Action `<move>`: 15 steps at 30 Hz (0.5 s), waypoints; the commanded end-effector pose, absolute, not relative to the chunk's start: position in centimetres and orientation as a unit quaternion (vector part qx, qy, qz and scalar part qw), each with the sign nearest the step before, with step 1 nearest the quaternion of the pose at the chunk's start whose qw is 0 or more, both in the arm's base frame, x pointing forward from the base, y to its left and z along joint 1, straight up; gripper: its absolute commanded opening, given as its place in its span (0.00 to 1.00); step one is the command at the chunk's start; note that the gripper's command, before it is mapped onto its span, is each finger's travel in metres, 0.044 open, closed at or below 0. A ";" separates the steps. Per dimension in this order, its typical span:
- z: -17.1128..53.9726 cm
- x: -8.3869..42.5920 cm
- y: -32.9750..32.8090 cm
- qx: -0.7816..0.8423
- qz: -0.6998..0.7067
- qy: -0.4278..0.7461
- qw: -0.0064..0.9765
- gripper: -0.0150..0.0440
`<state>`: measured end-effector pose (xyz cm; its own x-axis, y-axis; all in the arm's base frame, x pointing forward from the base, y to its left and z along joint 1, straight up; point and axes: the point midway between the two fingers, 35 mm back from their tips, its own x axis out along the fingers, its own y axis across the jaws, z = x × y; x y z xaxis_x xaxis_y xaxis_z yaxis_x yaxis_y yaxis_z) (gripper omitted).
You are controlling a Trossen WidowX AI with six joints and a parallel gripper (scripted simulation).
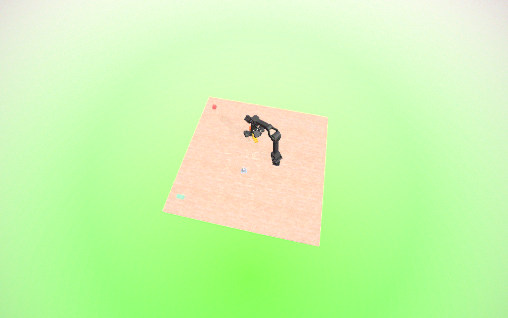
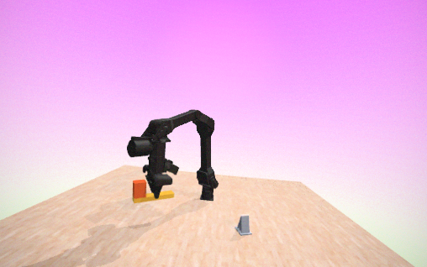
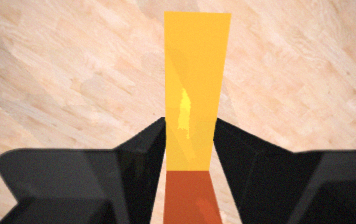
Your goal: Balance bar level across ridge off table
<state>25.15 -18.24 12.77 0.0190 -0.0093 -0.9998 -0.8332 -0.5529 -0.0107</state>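
The yellow bar [image 1: 255, 140] [image 2: 166, 196] [image 3: 196, 65] carries an orange-red block [image 2: 139, 189] [image 3: 190, 200] standing on one end. My gripper [image 2: 156, 196] [image 3: 189, 123] is shut on the bar between the block and the bar's free end, nearer the block in the wrist view. The bar appears to be a little above the table, roughly level. The grey ridge [image 1: 243, 170] [image 2: 244, 224] stands upright on its base, apart from the bar, to the right and nearer the camera in the exterior view. Nothing rests on it.
The arm's base [image 1: 276, 160] [image 2: 207, 195] stands on the wooden table [image 1: 295, 210] [image 2: 303, 243]. A small red object [image 1: 214, 107] lies near the table's far left corner, and a flat green piece [image 1: 180, 197] near the front left corner in the top view.
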 end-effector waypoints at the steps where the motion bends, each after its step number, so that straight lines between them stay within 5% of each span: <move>1: 14.0 25.1 -18.3 -0.634 0.613 0.334 0.332 0.25; 15: 15.9 25.8 -16.6 -0.619 0.598 0.360 0.359 0.25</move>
<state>25.23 -17.33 15.69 0.0228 -0.0120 -0.9997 -0.8583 -0.5129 -0.0135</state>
